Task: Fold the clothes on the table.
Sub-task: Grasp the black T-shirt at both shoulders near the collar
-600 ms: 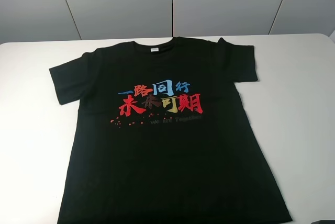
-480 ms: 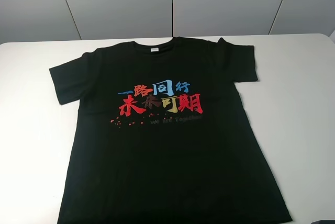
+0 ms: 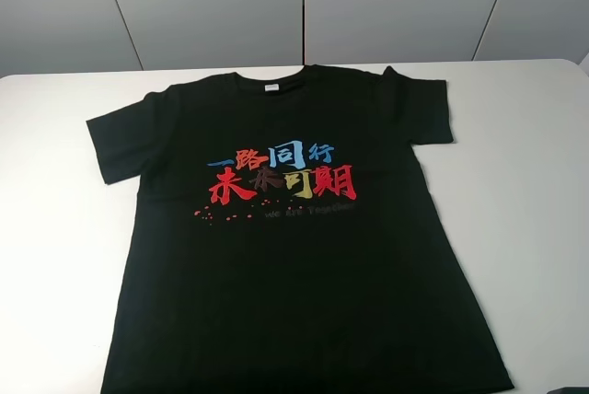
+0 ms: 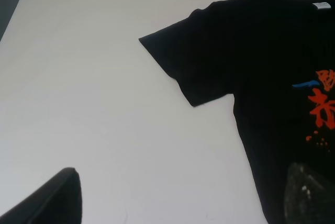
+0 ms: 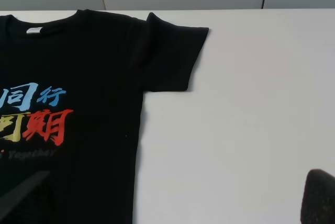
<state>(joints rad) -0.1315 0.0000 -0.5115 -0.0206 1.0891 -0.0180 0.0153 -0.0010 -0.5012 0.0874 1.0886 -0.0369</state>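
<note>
The T-shirt (image 3: 294, 228) lies flat, print up, at frame centre on the table (image 3: 55, 256), collar toward the top, probably spread ready for folding. Left gripper (image 4: 186, 190) and right gripper (image 5: 172, 192) are both released and empty, each facing a sleeve.

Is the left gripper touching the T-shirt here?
No. In the left wrist view one finger of the open left gripper overlaps the T-shirt, but it is held well above the cloth; the exterior high view omits the gripper.
</note>
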